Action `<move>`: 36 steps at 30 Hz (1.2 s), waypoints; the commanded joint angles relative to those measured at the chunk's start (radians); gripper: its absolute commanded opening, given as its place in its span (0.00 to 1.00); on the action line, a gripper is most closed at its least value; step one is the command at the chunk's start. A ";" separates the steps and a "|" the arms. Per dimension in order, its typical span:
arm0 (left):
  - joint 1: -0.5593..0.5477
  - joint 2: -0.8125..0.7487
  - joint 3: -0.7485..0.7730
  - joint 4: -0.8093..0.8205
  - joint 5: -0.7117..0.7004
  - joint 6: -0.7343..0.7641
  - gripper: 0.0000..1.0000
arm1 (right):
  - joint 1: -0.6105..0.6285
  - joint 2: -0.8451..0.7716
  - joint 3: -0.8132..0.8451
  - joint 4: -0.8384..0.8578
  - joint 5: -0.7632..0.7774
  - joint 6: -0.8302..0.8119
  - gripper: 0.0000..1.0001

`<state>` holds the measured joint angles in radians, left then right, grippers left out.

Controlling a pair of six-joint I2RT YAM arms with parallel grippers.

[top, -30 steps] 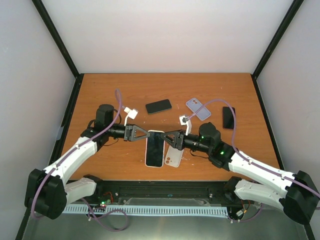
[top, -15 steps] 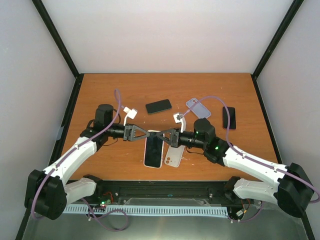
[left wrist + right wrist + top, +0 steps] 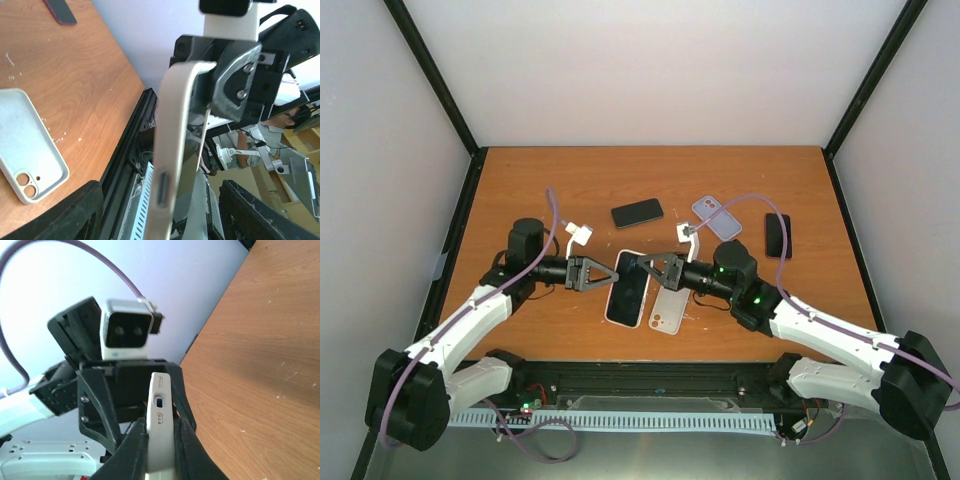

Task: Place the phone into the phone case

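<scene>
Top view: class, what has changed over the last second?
The left gripper let go of the phone and stayed beside it. The right gripper now holds it alone, slightly tilted. The case and the other phones stayed put.

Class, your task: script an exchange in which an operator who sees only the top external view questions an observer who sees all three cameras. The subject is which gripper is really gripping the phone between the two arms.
Operator: From above, the left gripper and the right gripper both seem to meet the phone. Is the left one gripping it?
Observer: No. The left wrist view shows its fingers spread wide, clear of the phone on both sides.
Operator: Then is the right one holding it?
Observer: Yes. The right wrist view shows its fingers pressed against both sides of the phone, with the charging port showing between them.
</scene>
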<state>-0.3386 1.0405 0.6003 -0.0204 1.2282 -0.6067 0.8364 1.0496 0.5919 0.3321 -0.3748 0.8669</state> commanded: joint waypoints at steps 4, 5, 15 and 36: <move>-0.002 0.009 -0.022 0.089 0.055 -0.031 0.64 | -0.001 -0.002 0.064 0.132 0.031 0.046 0.03; -0.002 0.014 -0.023 0.094 0.058 -0.032 0.61 | -0.002 0.003 0.065 0.137 0.034 0.047 0.03; -0.002 0.018 -0.056 0.250 0.051 -0.143 0.09 | -0.002 0.032 0.056 0.114 0.016 0.038 0.12; -0.002 0.108 0.086 0.308 -0.150 -0.221 0.00 | 0.012 0.001 -0.140 0.149 -0.174 0.115 0.55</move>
<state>-0.3397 1.1374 0.6052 0.2459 1.1122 -0.8326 0.8425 1.0691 0.4683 0.4191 -0.5228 0.9604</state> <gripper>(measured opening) 0.123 0.634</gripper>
